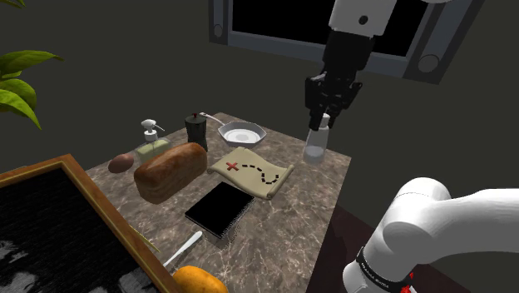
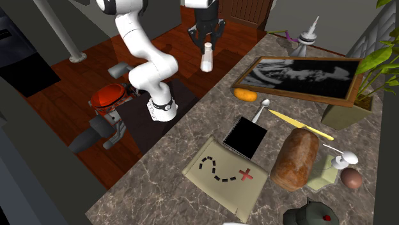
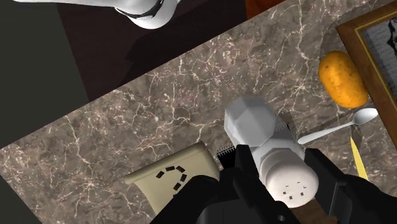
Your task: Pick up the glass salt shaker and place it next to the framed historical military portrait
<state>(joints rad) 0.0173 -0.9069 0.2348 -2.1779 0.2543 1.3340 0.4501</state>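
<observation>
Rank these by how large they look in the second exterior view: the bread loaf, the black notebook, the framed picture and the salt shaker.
1. framed picture
2. bread loaf
3. black notebook
4. salt shaker, held in the pincer; it seems farther from the camera, which may shrink it.

The shaker [image 1: 316,143], pale and faceted with a white holed cap, hangs upright in the air, clasped at its top by the gripper [image 1: 321,125]. The portrait [image 2: 297,75], brown-framed and black-and-white, lies flat. In the second exterior view the shaker is at its 9 o'clock, well apart.
</observation>
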